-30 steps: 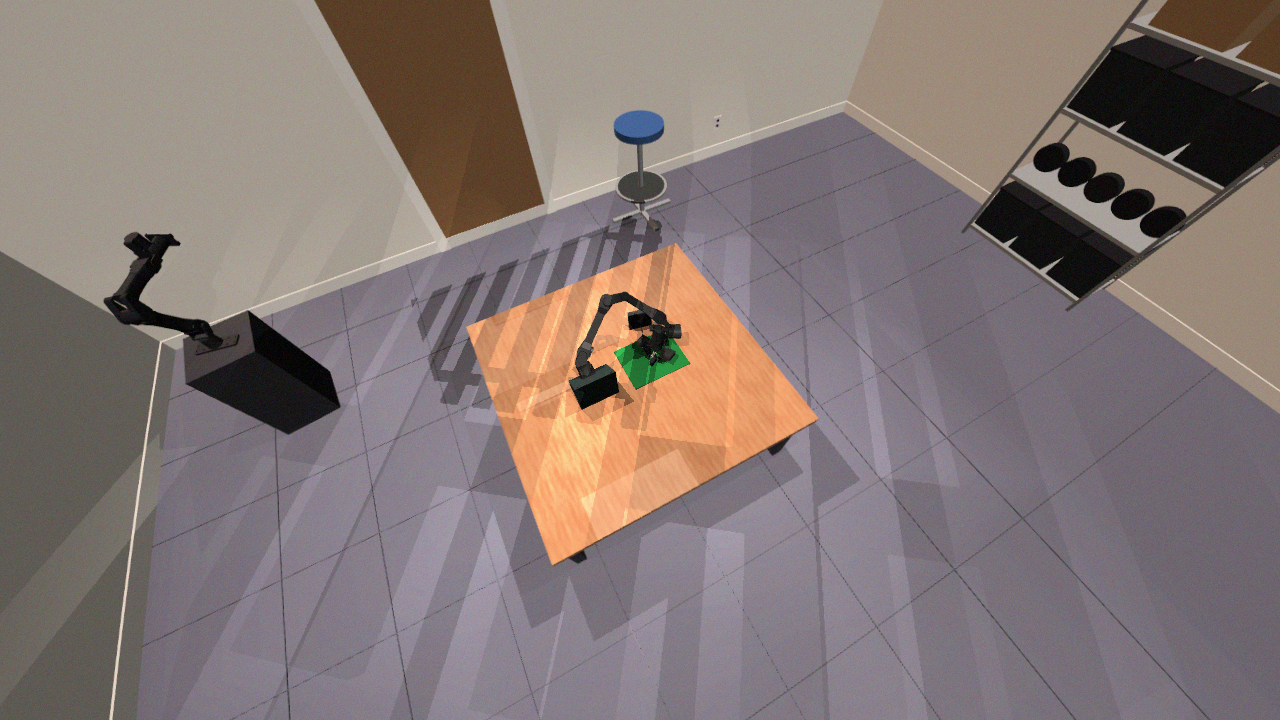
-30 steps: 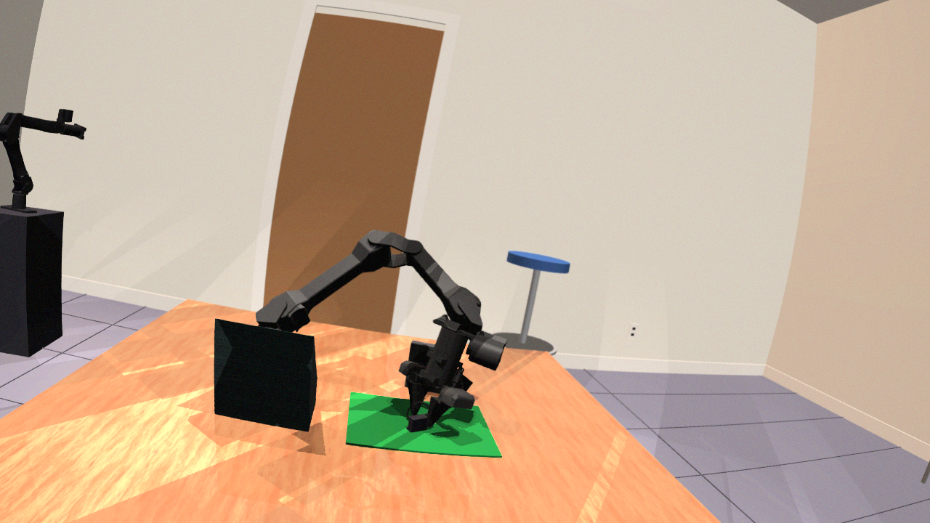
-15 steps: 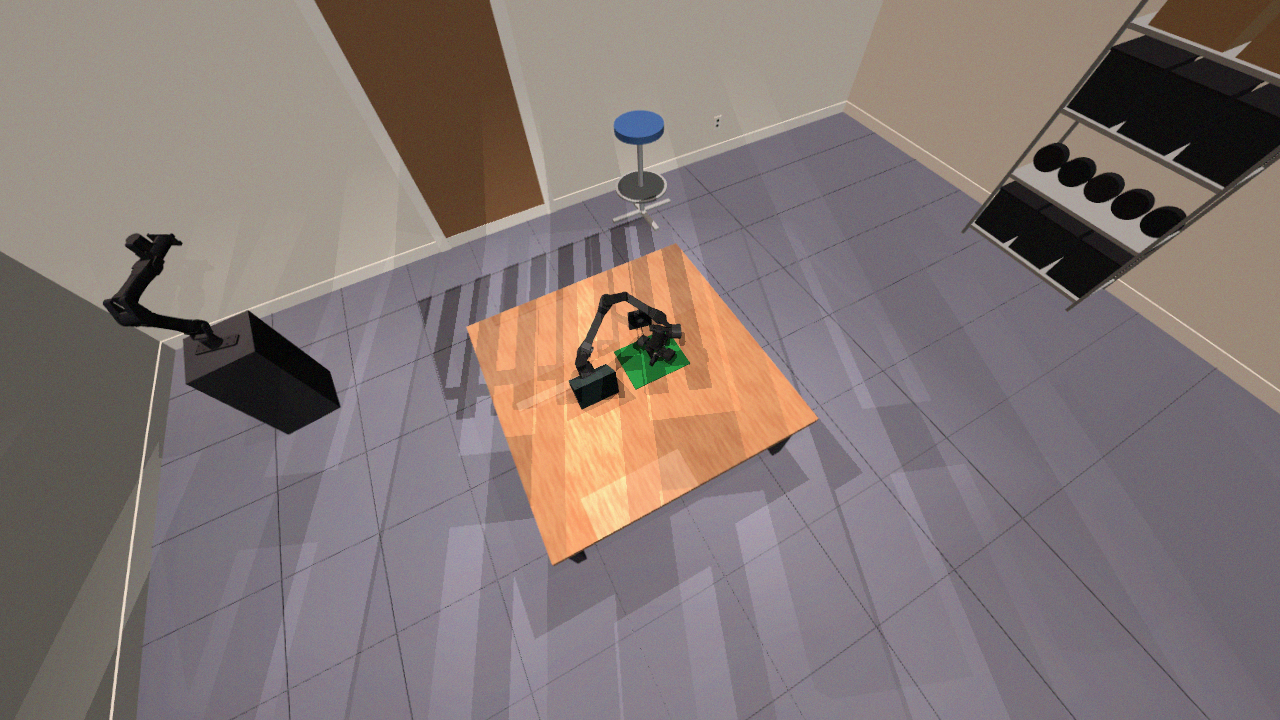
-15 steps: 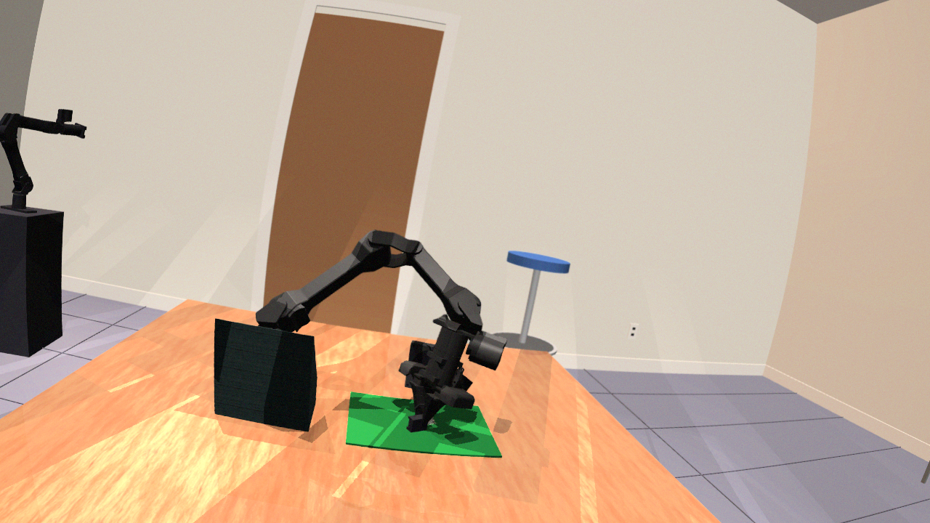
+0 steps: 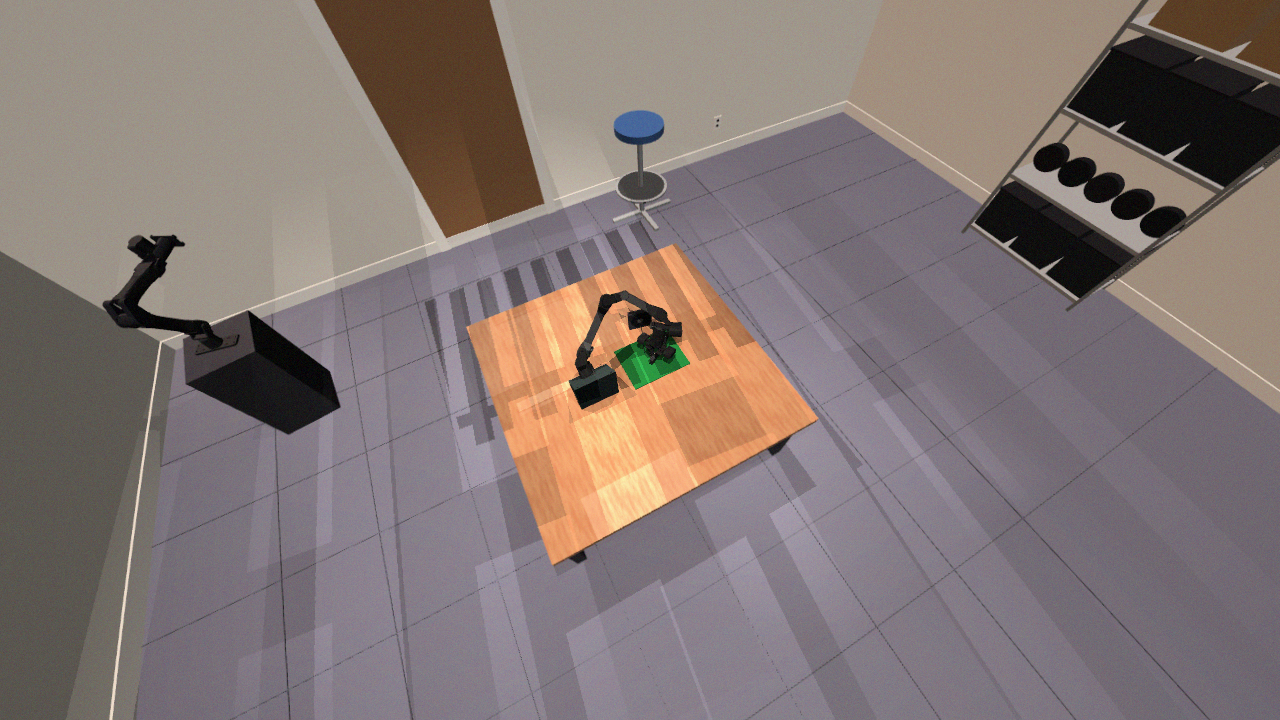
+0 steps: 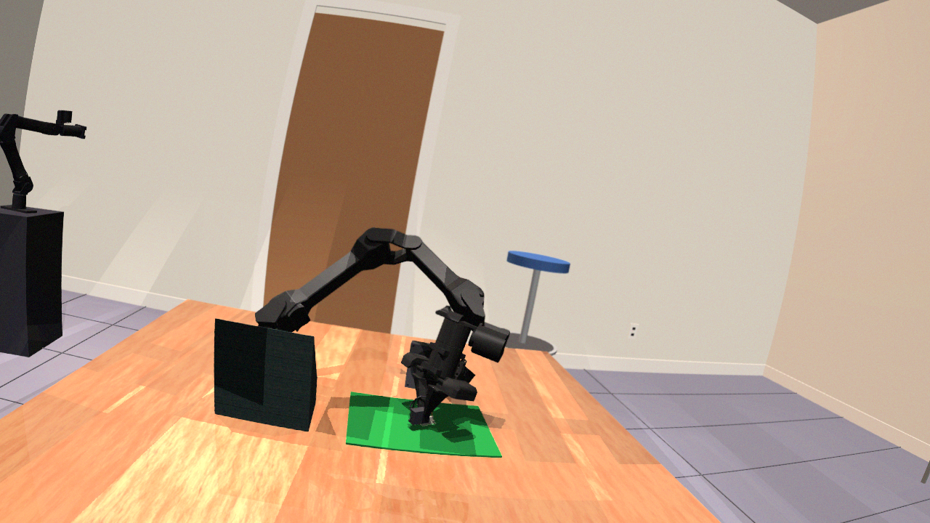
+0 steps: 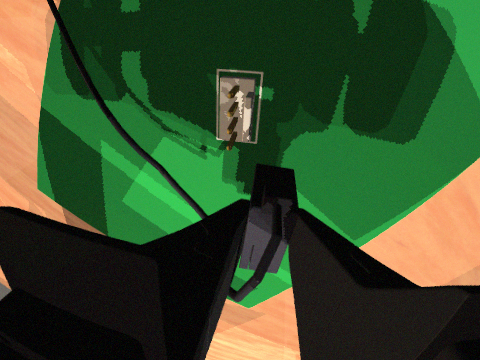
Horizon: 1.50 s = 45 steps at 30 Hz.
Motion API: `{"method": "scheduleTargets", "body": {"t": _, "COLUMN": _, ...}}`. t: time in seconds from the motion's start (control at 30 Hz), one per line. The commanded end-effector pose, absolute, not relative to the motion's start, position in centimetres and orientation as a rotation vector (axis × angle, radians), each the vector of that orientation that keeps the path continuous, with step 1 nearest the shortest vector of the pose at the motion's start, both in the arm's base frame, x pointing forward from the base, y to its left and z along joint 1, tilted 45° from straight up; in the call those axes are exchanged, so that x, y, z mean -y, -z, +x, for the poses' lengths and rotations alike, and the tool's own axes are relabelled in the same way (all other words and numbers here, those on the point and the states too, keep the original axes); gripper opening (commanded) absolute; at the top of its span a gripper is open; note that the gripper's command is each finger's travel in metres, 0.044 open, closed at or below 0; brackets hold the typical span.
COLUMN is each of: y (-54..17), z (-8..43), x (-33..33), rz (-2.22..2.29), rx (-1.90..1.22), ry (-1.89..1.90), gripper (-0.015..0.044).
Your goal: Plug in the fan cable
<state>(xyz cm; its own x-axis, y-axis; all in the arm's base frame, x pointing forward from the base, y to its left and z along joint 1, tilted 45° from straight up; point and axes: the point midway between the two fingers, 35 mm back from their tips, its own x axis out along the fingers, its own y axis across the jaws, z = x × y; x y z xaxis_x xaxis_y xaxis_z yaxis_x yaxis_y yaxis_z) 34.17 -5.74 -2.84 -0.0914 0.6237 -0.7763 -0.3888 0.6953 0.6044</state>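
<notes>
The green board [image 5: 637, 374] [image 6: 369, 434] [image 7: 400, 195] lies on the table. The four-pin header [image 7: 245, 116], a pale base with a row of pins, stands upright on it in the wrist view. My gripper [image 5: 660, 355] [image 6: 422, 410] [image 7: 270, 214] is shut on the fan cable's dark plug [image 7: 260, 247], low over the board. The plug is beside the header, below it in the wrist view, and is not on the pins. The thin black cable [image 7: 150, 158] runs from the upper left behind the left finger and loops up to the plug. The fingers hide the plug's sides.
A dark box [image 5: 595, 388] [image 6: 263, 375] stands on the wooden table [image 5: 617, 434] [image 6: 240, 474] left of the board. A second arm [image 5: 138, 291] [image 6: 14, 162] is on a black pedestal away from the table. A blue stool [image 5: 639, 125] [image 6: 538, 261] stands behind the table.
</notes>
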Motion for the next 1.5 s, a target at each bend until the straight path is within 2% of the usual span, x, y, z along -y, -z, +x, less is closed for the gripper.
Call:
{"method": "scheduleTargets", "body": {"t": 0.0, "y": 1.9, "z": 34.1, "x": 6.9, "rz": 0.199, "rx": -1.430, "ry": -0.852, "gripper": 0.0000}}
{"method": "scheduleTargets", "body": {"t": 0.73, "y": -2.9, "z": 32.9, "x": 11.3, "rz": 0.206, "rx": -1.430, "ry": -0.850, "gripper": 0.0000}}
{"method": "scheduleTargets", "body": {"t": 1.47, "y": -7.6, "z": 33.6, "x": 6.8, "rz": 0.623, "rx": -1.472, "ry": -0.495, "gripper": 0.0000}}
